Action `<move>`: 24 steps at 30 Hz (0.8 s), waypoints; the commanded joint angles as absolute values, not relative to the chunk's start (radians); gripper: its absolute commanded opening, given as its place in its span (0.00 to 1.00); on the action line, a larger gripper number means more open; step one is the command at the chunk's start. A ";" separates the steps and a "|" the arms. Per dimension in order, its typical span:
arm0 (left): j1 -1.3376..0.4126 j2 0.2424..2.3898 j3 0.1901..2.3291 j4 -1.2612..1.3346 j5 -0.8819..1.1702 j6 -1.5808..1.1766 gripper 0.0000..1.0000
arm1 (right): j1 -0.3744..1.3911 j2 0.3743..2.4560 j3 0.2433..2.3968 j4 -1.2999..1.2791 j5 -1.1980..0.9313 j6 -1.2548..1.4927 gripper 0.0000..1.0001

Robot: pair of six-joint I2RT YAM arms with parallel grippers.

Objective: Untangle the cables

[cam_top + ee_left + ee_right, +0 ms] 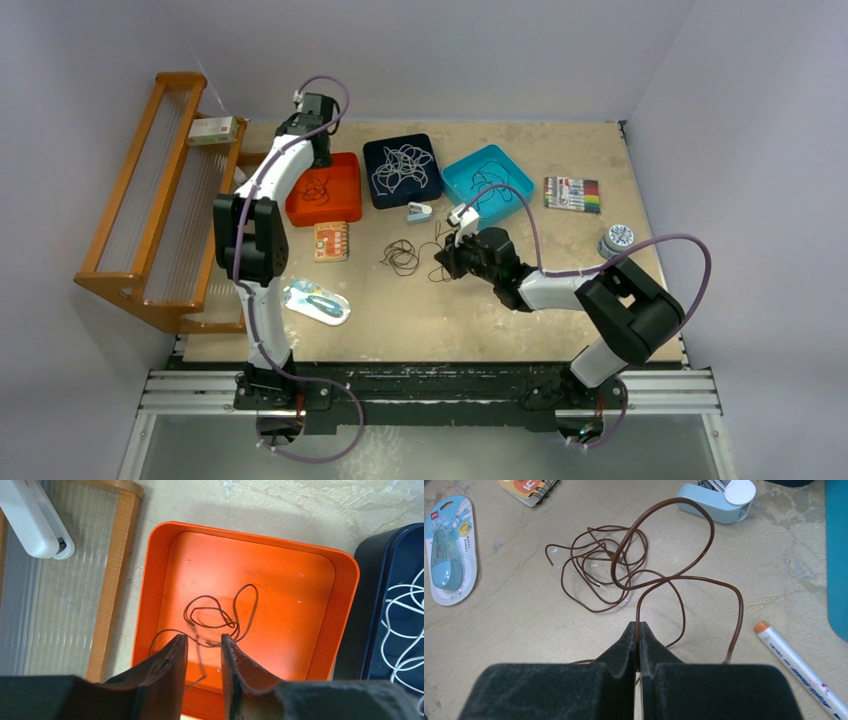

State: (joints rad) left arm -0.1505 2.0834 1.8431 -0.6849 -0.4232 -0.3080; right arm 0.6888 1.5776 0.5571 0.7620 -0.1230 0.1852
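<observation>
Three trays stand in a row at the back of the counter [480, 325], and the dark blue tray [377, 150] in the middle is the one to steer by. It holds a loose heap of white cables [402, 170]. Just left of the dark blue tray is an orange tray [150, 595] with a single thin dark cable [220, 617] coiled loosely on its floor. The left gripper [202, 645] hangs over that orange tray's near side, its fingers a narrow gap apart and clamped on nothing, with the dark cable's strands passing below the tips. In front of the dark blue tray, out on the bare counter, lies a tangle of brown cable [619, 570]. The right gripper [637, 630] sits just to the right of that tangle, its fingers pressed together on one strand of it, from which a big loop arches up and back toward the heap. To the right of the dark blue tray is a teal tray [515, 170]. Between the dark blue tray and the tangle rests a small pale blue stapler [716, 502]. A spiral notebook [332, 241] lies in front of the orange tray, and a white marker [799, 667] lies beside the right gripper.
</observation>
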 commanded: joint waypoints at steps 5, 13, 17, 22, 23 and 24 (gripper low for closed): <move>-0.143 1.970 1.842 -0.639 -0.383 -0.344 0.41 | 0.692 1.568 0.599 0.807 -0.135 0.169 0.01; -0.144 1.842 1.705 -0.588 -0.319 -0.377 0.46 | 0.692 1.536 0.601 0.801 -0.110 0.173 0.00; -0.148 1.728 1.559 -0.494 -0.228 -0.418 0.46 | 0.693 1.502 0.599 0.797 -0.085 0.188 0.00; -0.201 1.571 1.318 -0.332 -0.127 -0.487 0.46 | 0.687 1.451 0.611 0.749 -0.011 0.251 0.00; -0.218 1.538 1.271 -0.288 -0.106 -0.498 0.46 | 0.684 1.440 0.614 0.735 -0.003 0.263 0.00; -0.239 1.509 1.221 -0.245 -0.093 -0.508 0.46 | 0.679 1.427 0.617 0.724 0.000 0.273 0.00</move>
